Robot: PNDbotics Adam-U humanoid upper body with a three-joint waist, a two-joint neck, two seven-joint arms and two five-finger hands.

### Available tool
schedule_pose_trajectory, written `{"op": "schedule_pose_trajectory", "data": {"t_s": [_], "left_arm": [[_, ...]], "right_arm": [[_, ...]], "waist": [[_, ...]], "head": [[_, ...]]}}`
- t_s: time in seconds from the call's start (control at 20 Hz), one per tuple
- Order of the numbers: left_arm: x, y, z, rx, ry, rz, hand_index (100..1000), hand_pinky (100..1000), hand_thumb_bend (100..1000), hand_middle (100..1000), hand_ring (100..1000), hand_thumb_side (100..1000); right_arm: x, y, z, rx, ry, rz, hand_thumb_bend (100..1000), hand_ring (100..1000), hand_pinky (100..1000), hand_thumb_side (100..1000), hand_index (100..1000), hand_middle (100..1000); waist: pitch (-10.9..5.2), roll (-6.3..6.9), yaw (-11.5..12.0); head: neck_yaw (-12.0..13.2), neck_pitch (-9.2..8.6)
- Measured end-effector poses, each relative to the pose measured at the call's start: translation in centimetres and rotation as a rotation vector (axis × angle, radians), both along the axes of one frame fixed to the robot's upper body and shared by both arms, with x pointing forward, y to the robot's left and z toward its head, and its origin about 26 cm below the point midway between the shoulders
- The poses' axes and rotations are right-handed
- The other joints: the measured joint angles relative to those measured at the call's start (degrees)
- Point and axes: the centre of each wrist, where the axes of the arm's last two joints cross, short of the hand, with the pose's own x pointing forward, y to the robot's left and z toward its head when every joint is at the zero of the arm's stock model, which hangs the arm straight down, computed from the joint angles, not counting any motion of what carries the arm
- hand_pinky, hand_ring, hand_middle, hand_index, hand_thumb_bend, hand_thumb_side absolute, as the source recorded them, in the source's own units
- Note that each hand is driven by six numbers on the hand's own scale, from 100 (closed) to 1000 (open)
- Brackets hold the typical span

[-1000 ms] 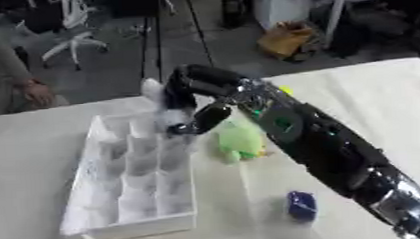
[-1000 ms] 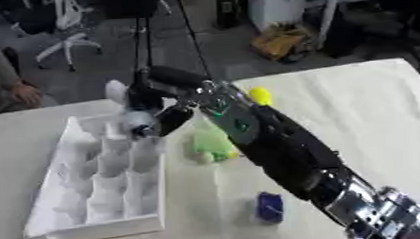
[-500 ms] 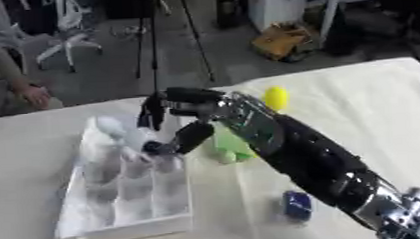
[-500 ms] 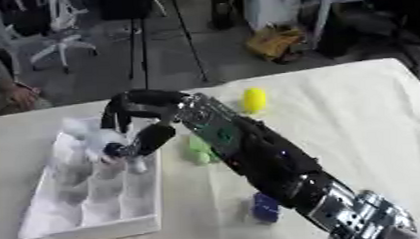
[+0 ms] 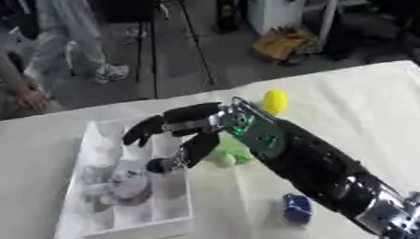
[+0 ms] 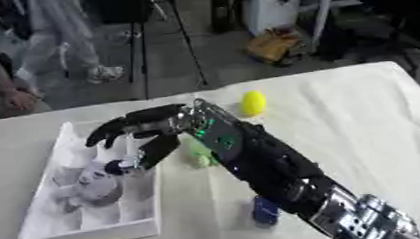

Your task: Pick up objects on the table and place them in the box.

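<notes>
White tabletop point(image 5: 353, 106): right hand point(image 5: 192, 132) hovers over box point(image 5: 178, 225), fingers spread, holding nothing; grey-white object point(image 5: 119, 182) lies inside. Release step looks done. Next: retract, go for green object point(image 5: 228, 155) just right of box.

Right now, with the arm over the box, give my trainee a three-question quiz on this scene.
1. True or false: the right hand is spread open above the white box.
2. Which item lies nearest the table's front edge?
A. yellow object
B. green object
C. blue object
3. Fill in: a pale grey-and-white object lies inside the ____.

Key: 1 true; 2 C; 3 box.
</notes>
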Motion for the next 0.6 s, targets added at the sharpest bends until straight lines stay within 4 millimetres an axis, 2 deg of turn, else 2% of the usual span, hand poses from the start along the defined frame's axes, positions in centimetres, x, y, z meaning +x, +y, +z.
{"op": "schedule_pose_trajectory", "data": {"t_s": [0.15,0.3,0.6], "left_arm": [[0.0,0.0,0.0,0.0,0.0,0.0,764,954,452,780,770,921],[0.0,0.0,0.0,0.0,-0.001,0.0,763,954,450,779,770,922],[0.0,0.1,-0.1,0.002,0.001,0.003,759,958,443,778,769,929]], "right_arm": [[0.0,-0.1,0.0,0.005,-0.002,-0.003,278,866,957,809,1000,968],[0.0,-0.3,0.4,0.034,-0.023,-0.02,281,804,911,770,978,894],[-0.3,-1.9,1.9,0.191,-0.134,-0.152,279,750,869,721,946,847]], "waist": [[0.0,0.0,-0.1],[0.0,0.02,-0.5],[0.0,0.02,-2.6]], "head": [[0.1,0.0],[0.2,0.0],[1.0,0.0]]}}
